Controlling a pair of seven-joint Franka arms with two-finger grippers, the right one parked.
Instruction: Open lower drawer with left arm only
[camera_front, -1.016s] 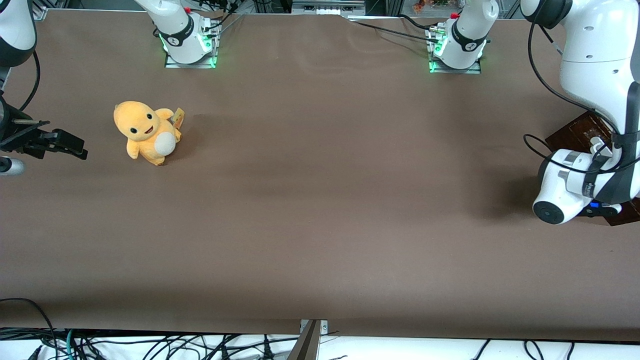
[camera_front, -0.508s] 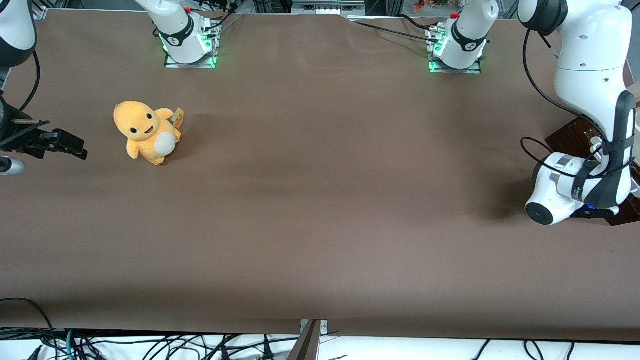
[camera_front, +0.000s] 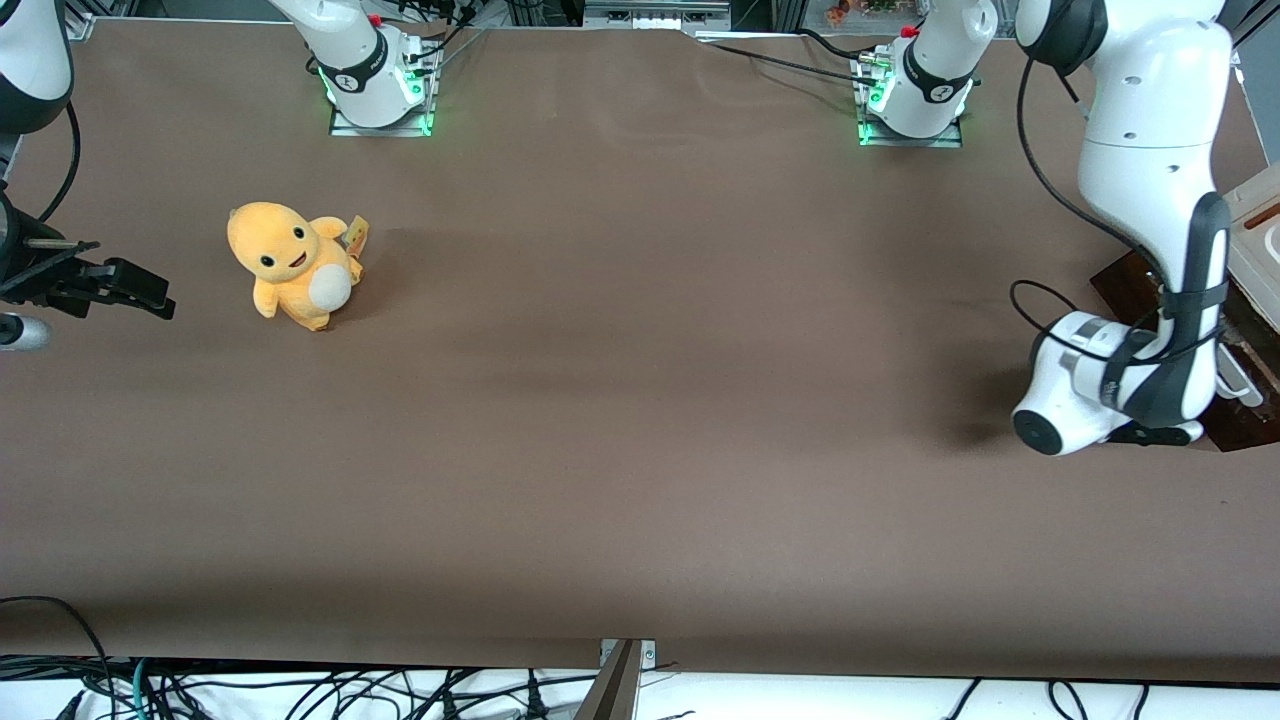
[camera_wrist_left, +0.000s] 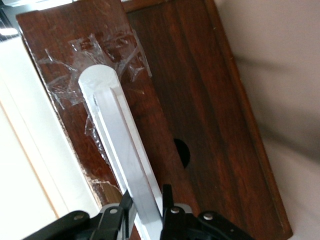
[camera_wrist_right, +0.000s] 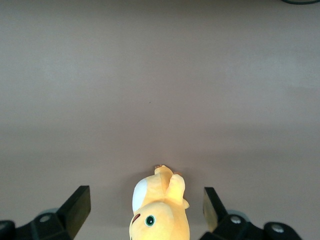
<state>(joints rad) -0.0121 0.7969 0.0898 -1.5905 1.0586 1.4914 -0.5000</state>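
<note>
**Fingers closed on the drawer handle**

Front view: the left arm reached the lower drawer at the working arm's end of the bench.

Left wrist view: the gripper held the white handle between its fingers.

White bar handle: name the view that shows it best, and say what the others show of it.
Left wrist view: the white bar handle runs along the lower drawer, the gripper clamped on it. The front view shows a sliver beside the left arm; the right wrist view, none.

Broad brown-covered table, tangled black cables along its near edge.
</note>
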